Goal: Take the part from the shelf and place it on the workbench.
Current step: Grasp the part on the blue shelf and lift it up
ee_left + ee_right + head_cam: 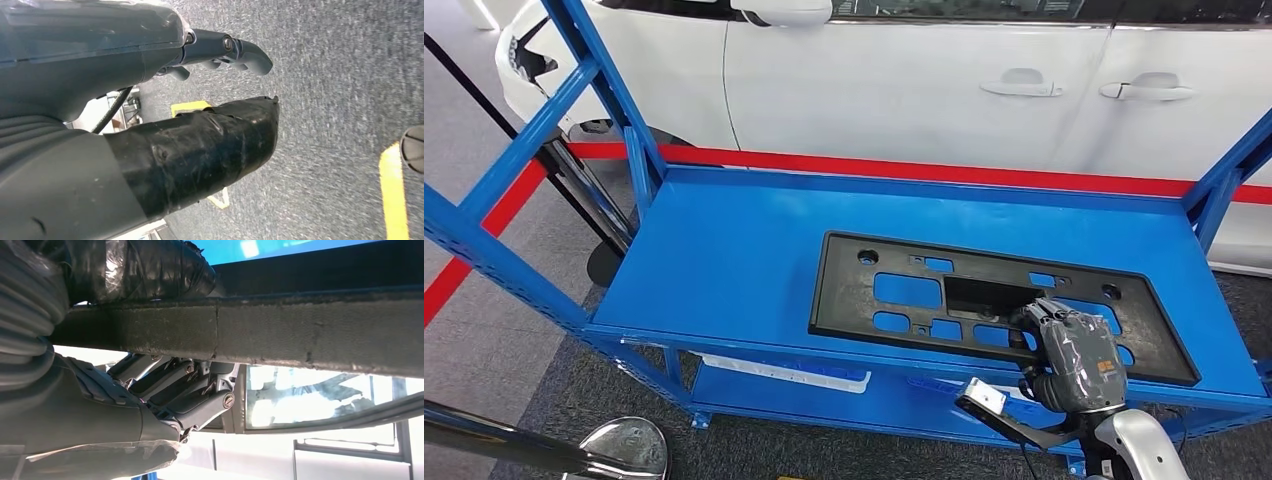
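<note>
Black slotted part [984, 300] held over shelf [744, 250]

One black part [984, 300] is held over one blue shelf [724, 250]. One white car [924, 80] stands beyond the right hand [1074, 355].

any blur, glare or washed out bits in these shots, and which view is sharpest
Head view is sharpest: the black part and blue shelf read crisp, with soft sheen on the white car. Left wrist view: carpet streaked with blur past the left hand. Right wrist view: windows blown out behind the right hand, the part's edge dim.
</note>
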Controlling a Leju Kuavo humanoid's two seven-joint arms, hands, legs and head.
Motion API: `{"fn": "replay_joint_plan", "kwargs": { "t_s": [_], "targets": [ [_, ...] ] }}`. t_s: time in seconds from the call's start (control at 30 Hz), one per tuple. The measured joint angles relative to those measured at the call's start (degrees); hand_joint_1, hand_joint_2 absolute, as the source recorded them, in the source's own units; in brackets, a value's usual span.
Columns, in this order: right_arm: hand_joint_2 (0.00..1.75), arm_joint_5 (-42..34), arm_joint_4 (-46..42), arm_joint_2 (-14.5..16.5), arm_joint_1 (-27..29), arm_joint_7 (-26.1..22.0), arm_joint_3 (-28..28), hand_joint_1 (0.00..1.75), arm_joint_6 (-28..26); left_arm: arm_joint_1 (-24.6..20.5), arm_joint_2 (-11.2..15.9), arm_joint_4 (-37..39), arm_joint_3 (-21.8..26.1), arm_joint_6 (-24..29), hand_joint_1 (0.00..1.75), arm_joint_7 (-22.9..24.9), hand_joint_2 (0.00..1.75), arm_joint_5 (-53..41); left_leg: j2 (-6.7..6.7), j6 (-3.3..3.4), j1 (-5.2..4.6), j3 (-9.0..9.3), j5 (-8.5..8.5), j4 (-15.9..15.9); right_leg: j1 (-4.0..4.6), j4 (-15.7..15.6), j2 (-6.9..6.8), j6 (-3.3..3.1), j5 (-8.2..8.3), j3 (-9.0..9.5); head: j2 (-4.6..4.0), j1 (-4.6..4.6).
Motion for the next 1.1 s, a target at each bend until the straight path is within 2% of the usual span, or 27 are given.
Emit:
{"fn": "replay_joint_plan", "kwargs": {
  "t_s": [0.03, 0.07, 0.1, 0.2, 0.23, 0.27, 0.33, 0.37, 0.4, 0.43, 0.47, 0.5, 0.57, 0.6, 0.63, 0.7, 0.73, 0.77, 0.8, 0.87, 0.9, 0.93, 0.97, 1.0, 1.03, 1.07, 1.1],
  "targets": [
    [1.75, -0.1, 0.0, 0.0, 0.0, 0.0, 0.0, 1.75, 0.0, -0.1, 0.0, 0.0, 0.0, 0.0, 0.00, 0.0, 0.00, 0.0, -0.05, 0.03, -0.04, 2.57, 1.06, -4.3, -0.06, 0.1, 0.03, 0.34, 0.39, -0.38, 0.00, 0.00],
    [1.75, -0.2, 0.0, 0.0, 0.0, 0.0, 0.0, 1.75, 0.0, -0.1, 0.0, 0.0, 0.1, 0.0, 0.00, 0.0, 0.00, 0.0, -0.16, 0.25, -0.15, 4.27, 1.74, -7.3, -0.09, 0.1, 0.05, 0.73, 0.80, -0.56, 0.00, 0.00],
    [1.75, -0.2, 0.0, 0.0, 0.0, 0.0, 0.0, 1.75, 0.0, -0.1, 0.1, 0.0, 0.1, 0.0, 0.00, 0.0, 0.00, 0.0, -0.25, 0.51, -0.31, 5.09, 1.82, -9.2, -0.09, 0.0, 0.06, 1.14, 1.24, -0.62, 0.00, 0.00],
    [1.75, -0.4, 0.0, 0.0, -0.1, 0.0, 0.0, 1.75, 0.0, -0.2, 0.1, 0.0, 0.3, 0.0, 0.00, 0.0, 0.00, 0.0, -0.20, 1.75, -0.54, 4.18, 2.93, -9.6, -0.14, -0.5, 0.18, 2.35, 2.36, -0.75, 0.00, 0.01],
    [1.75, -0.4, 0.0, 0.0, -0.1, 0.0, 0.0, 1.75, 0.0, -0.2, 0.1, 0.0, 0.3, 0.0, 0.00, 0.0, 0.00, 0.0, -0.07, 2.29, -0.50, 3.65, 3.61, -9.7, -0.16, 0.1, 0.26, 2.54, 1.39, -1.15, 0.00, 0.02],
    [1.75, -0.4, 0.0, -0.1, -0.1, 0.0, 0.0, 1.75, 0.0, -0.3, 0.0, 0.0, 0.3, 0.0, 0.00, 0.1, 0.00, 0.0, 0.06, 2.81, -0.46, 3.00, 4.35, -9.9, -0.16, 1.8, 0.34, 2.60, -0.73, -1.83, 0.00, 0.02],
    [1.75, -0.5, 0.0, -0.1, -0.1, 0.0, 0.0, 1.75, 0.0, -0.4, 0.0, 0.0, 0.4, -0.2, 0.00, 0.1, 0.00, 0.0, 0.26, 3.53, -0.61, 1.44, 5.58, -9.9, -0.05, 8.3, 0.45, 2.48, -6.86, -3.63, 0.00, 0.03],
    [1.75, -0.5, 0.0, -0.1, -0.1, 0.0, 0.0, 1.75, 0.0, -0.4, 0.0, 0.0, 0.4, -0.3, 0.00, 0.2, 0.00, 0.0, 0.33, 3.70, -0.79, 0.65, 6.14, -9.7, 0.03, 12.1, 0.48, 2.45, -8.98, -4.31, 0.00, 0.02],
    [1.75, -0.6, 0.1, -0.2, -0.1, 0.0, 0.0, 1.75, 0.0, -0.4, 0.0, 0.0, 0.4, -0.4, 0.00, 0.2, 0.00, 0.0, 0.40, 3.77, -0.98, -0.17, 6.67, -9.5, 0.12, 14.8, 0.51, 2.40, -9.72, -4.43, 0.00, 0.02],
    [1.75, -0.6, 0.1, -0.2, -0.1, 0.0, 0.0, 1.75, 0.0, -0.4, 0.0, 0.0, 0.4, -0.5, 0.00, 0.2, 0.00, 0.0, 0.45, 3.79, -1.17, -1.02, 7.16, -9.3, 0.21, 15.8, 0.52, 2.27, -9.14, -3.71, 0.00, 0.02],
    [1.75, -0.6, 0.1, -0.2, -0.1, 0.1, 0.0, 1.75, 0.0, -0.4, 0.0, 0.0, 0.4, -0.6, 0.00, 0.2, 0.00, 0.0, 0.47, 3.77, -1.32, -1.87, 7.60, -9.0, 0.35, 14.7, 0.53, 2.01, -7.77, -1.95, 0.00, 0.02],
    [1.75, -0.6, 0.1, -0.2, -0.2, 0.1, 0.0, 1.75, 0.0, -0.4, 0.0, 0.0, 0.4, -0.7, 0.00, 0.2, 0.00, 0.0, 0.47, 3.70, -1.42, -2.68, 7.97, -8.6, 0.55, 11.6, 0.54, 1.65, -6.40, 0.83, 0.00, 0.02],
    [1.75, -0.6, 0.1, -0.2, -0.5, 0.2, 0.0, 1.75, 0.0, -0.5, 0.0, 0.0, 0.4, -0.8, 0.00, 0.2, 0.00, 0.0, 0.44, 3.43, -1.64, -3.94, 8.54, -7.8, 1.16, 3.3, 0.53, 0.77, -6.02, 6.85, 0.00, 0.02],
    [1.75, -0.6, 0.1, -0.2, -0.7, 0.2, 0.0, 1.75, 0.0, -0.5, 0.0, 0.0, 0.4, -0.8, 0.00, 0.2, 0.00, 0.0, 0.43, 3.21, -1.68, -4.26, 8.84, -7.6, 1.42, 0.4, 0.53, 0.45, -6.38, 8.67, 0.00, 0.02],
    [1.75, -0.6, 0.1, -0.2, -0.8, 0.2, 0.0, 1.75, 0.0, -0.6, -0.1, 0.0, 0.4, -0.9, 0.00, 0.2, 0.00, 0.0, 0.44, 2.93, -1.68, -4.47, 9.22, -7.5, 1.63, -1.1, 0.51, 0.22, -6.79, 9.40, 0.00, 0.01],
    [1.75, -0.6, 0.1, -0.2, -1.0, 0.2, 0.0, 1.75, 0.0, -0.6, 0.0, 0.0, 0.4, -1.0, 0.00, 0.3, 0.00, 0.0, 0.37, 2.30, -1.62, -4.79, 9.84, -7.5, 1.49, -1.8, 0.33, -0.24, -6.01, 8.91, 0.00, 0.02],
    [1.75, -0.6, 0.2, -0.2, -1.1, 0.2, 0.0, 1.75, 0.0, -0.6, 0.1, 0.0, 0.4, -1.0, 0.00, 0.3, 0.00, 0.0, 0.28, 2.00, -1.60, -5.24, 9.16, -7.1, 1.29, -2.1, 0.20, -0.63, -5.44, 8.42, 0.00, 0.02],
    [1.75, -0.6, 0.2, -0.2, -1.2, 0.1, 0.0, 1.75, 0.0, -0.6, 0.2, 0.0, 0.4, -1.1, 0.00, 0.3, 0.00, -0.1, 0.18, 1.68, -1.53, -5.91, 7.48, -5.7, 1.05, -2.4, 0.06, -1.00, -4.76, 7.79, 0.00, 0.02],
    [1.75, -0.6, 0.2, -0.2, -1.2, 0.1, 0.1, 1.75, 0.0, -0.6, 0.2, 0.1, 0.4, -1.2, 0.00, 0.3, 0.00, -0.1, 0.11, 1.35, -1.32, -6.81, 4.93, -3.4, 0.88, -2.6, -0.07, -1.26, -4.09, 7.07, 0.00, 0.02],
    [1.75, -0.6, 0.2, -0.2, -1.3, 0.1, 0.1, 1.75, 0.0, -0.6, 0.1, 0.1, 0.4, -1.2, 0.00, 0.3, 0.00, -0.1, 0.09, 0.61, -0.81, -8.60, -0.21, 3.6, 0.87, -2.5, -0.13, -1.40, -2.85, 5.48, 0.00, 0.01],
    [1.75, -0.6, 0.2, -0.2, -1.3, 0.1, 0.1, 1.75, 0.0, -0.6, 0.1, 0.1, 0.4, -1.2, 0.00, 0.3, 0.00, -0.1, 0.09, 0.30, -0.57, -8.93, -1.15, 6.6, 0.87, -2.5, -0.17, -1.31, -2.25, 4.71, 0.00, 0.01],
    [1.75, -0.6, 0.3, -0.2, -1.3, 0.1, 0.1, 1.75, 0.0, -0.6, 0.1, 0.1, 0.4, -1.2, 0.00, 0.3, 0.00, -0.1, 0.10, 0.04, -0.37, -8.52, -0.66, 8.1, 0.85, -2.3, -0.23, -1.17, -1.66, 3.93, 0.00, 0.01],
    [1.75, -0.6, 0.4, -0.2, -1.3, 0.1, 0.1, 1.75, 0.0, -0.7, 0.2, 0.1, 0.4, -1.2, 0.00, 0.3, 0.00, -0.1, 0.10, -0.13, -0.22, -7.17, 0.93, 7.6, 0.80, -2.1, -0.26, -1.00, -1.12, 3.15, 0.00, 0.01],
    [1.75, -0.6, 0.5, -0.2, -1.3, 0.1, 0.1, 1.75, 0.0, -0.7, 0.2, 0.1, 0.4, -1.2, 0.00, 0.3, 0.00, -0.1, 0.10, -0.23, -0.11, -4.81, 2.82, 5.0, 0.73, -1.8, -0.26, -0.78, -0.66, 2.39, 0.00, 0.01],
    [1.75, -0.7, 0.5, -0.2, -1.3, 0.0, 0.1, 1.75, 0.0, -0.8, 0.2, 0.1, 0.4, -1.2, 0.00, 0.3, 0.00, -0.1, 0.07, -0.20, -0.05, -1.78, 3.81, 0.9, 0.67, -1.4, -0.26, -0.51, -0.24, 1.66, 0.00, 0.00],
    [1.75, -0.8, 0.6, -0.2, -1.4, 0.0, 0.1, 1.75, 0.0, -0.8, 0.3, 0.1, 0.4, -1.2, 0.00, 0.3, 0.00, -0.1, 0.00, -0.05, -0.12, 1.31, 3.84, -3.6, 0.65, -1.1, -0.23, -0.18, 0.12, 1.06, 0.00, 0.01],
    [1.75, -1.0, 0.6, -0.2, -1.4, 0.0, 0.1, 1.75, 0.0, -0.8, 0.3, 0.1, 0.4, -1.2, 0.00, 0.3, 0.00, -0.1, -0.06, 0.19, -0.24, 3.52, 3.31, -7.2, 0.63, -0.8, -0.21, 0.18, 0.52, 0.69, 0.00, 0.01]
  ]
}}
